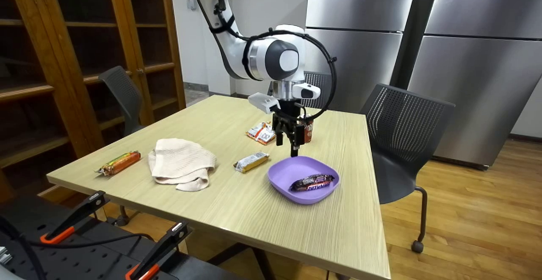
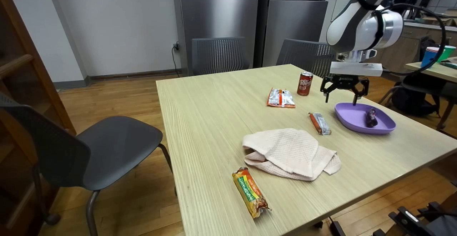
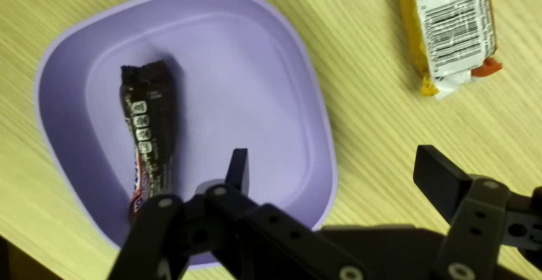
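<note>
While empty-handed, with gripper [image 2: 340,101] spread wide, hovers over the rim of one purple dish [image 3: 241,98] containing one dark-wrapped bar [image 3: 153,123]; nearby, has one silver-backed bar [image 3: 455,26], one can [image 2: 305,84], one pouch [image 2: 280,98]; farther, one cloth [image 2: 291,152], one orange-yellow packet [image 2: 250,192].

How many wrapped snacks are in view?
4: dark bar in the purple dish, white-backed bar between dish and cloth, orange-and-white packet near the can, orange-yellow packet beside the cloth. The cloth could hide more.

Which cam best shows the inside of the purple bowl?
Wrist view: it looks straight down into the purple bowl, close up, though the open gripper hides part of the rim. Both exterior views show it smaller, at a slant.
</note>
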Tool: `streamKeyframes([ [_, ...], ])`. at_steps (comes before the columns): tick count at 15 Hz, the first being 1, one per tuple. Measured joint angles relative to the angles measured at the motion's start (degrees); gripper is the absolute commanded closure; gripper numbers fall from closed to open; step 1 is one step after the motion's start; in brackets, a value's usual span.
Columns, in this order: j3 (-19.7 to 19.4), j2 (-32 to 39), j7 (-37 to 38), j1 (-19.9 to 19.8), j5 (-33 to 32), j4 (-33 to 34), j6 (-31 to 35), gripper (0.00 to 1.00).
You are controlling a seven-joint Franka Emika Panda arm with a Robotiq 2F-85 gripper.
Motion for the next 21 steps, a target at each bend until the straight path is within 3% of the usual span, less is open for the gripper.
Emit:
streamKeyframes([
  [14,7.2,-0.1,-7.6,0.0,3.1,-2.1,2.8,0.0],
  [21,8.2,1.5,-11.0,0.1,3.1,-2.9,2.7,0.0],
])
